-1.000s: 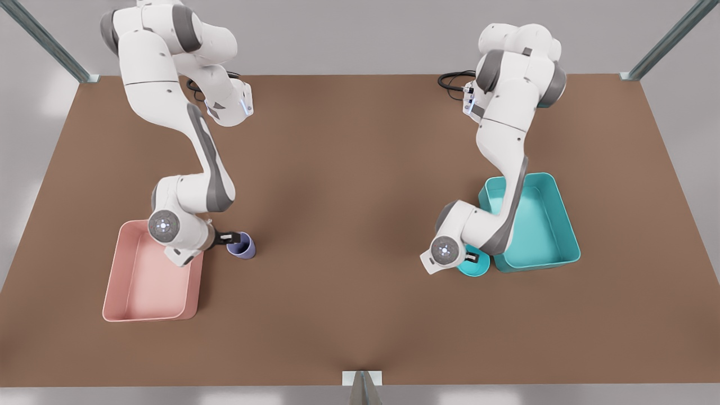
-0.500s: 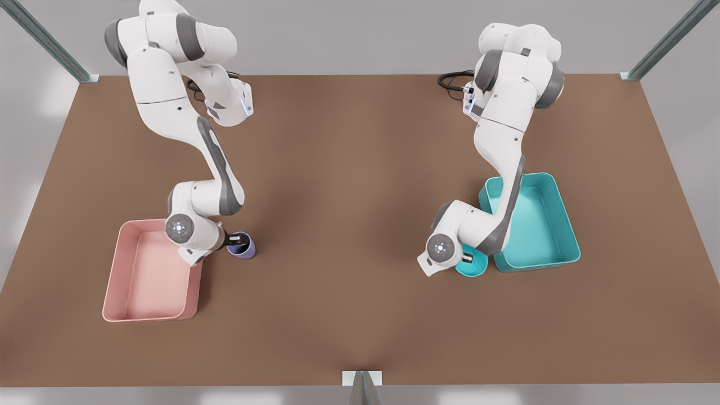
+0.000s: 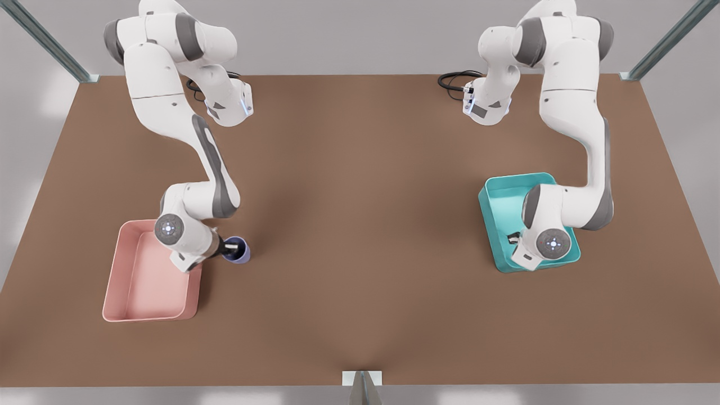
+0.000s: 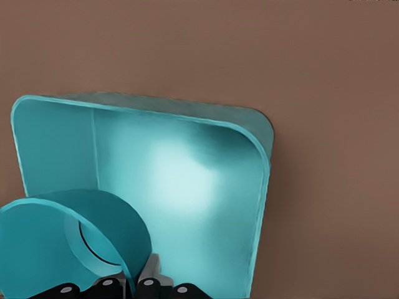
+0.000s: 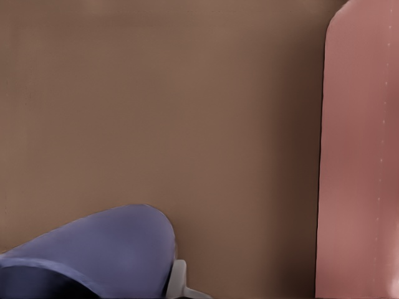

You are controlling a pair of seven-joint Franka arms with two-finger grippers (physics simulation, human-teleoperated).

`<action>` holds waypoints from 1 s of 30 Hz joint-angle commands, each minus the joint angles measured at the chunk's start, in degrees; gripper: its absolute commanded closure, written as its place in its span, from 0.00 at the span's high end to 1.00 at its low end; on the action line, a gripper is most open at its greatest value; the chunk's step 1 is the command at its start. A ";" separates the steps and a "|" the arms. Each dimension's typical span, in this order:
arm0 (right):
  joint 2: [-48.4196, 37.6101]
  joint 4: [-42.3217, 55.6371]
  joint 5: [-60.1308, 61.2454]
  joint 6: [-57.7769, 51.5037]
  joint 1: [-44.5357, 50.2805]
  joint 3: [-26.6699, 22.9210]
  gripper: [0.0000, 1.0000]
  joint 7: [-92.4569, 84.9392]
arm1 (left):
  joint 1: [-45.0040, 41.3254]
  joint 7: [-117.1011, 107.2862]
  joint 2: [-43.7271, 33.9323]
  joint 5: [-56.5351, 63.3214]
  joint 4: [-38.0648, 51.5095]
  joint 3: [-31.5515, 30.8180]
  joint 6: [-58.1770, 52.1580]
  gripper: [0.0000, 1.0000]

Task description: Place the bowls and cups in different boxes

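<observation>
The teal bowl point(image 4: 56, 249) hangs tilted over the teal box point(image 4: 187, 180), and my left gripper point(image 4: 132, 285) is shut on its rim. In the front view that gripper point(image 3: 513, 239) is above the teal box point(image 3: 500, 194) at the front view's right, where the wrist hides the bowl. The lavender cup point(image 3: 239, 250) is just right of the pink box point(image 3: 129, 292). My right gripper point(image 3: 229, 246) is shut on the cup's rim, one finger inside. The right wrist view has the cup point(image 5: 106, 249) close up, the pink box point(image 5: 361, 156) beside it.
The brown table point(image 3: 360, 225) stretches wide between the two boxes. Both arm bases and their cables point(image 3: 453, 81) stand at the far edge. Metal frame posts rise at the far corners, and a bracket point(image 3: 363, 379) sits at the near edge's middle.
The left arm has swung from the table beside the teal box to above it, carrying the bowl along. The right gripper and the cup have shifted slightly toward the pink box.
</observation>
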 commanded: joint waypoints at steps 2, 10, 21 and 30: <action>-3.36 10.02 -0.31 -11.83 -3.95 -0.46 0.21 -7.09 | 0.65 -3.00 1.75 -3.31 -1.43 0.27 6.99 0.21; 0.86 14.42 -2.69 -13.15 -17.32 -2.48 0.21 -21.61 | 0.21 -0.80 -0.09 -4.18 -1.26 0.00 0.50 1.00; 17.03 18.37 2.06 -7.53 -19.78 -2.13 0.21 -20.64 | 1.09 30.66 -13.45 -10.95 30.82 -4.65 -44.07 1.00; 17.56 18.20 3.38 -7.79 -19.78 -1.87 1.00 -21.08 | 3.64 30.14 -15.83 -10.25 27.48 -5.89 -37.13 1.00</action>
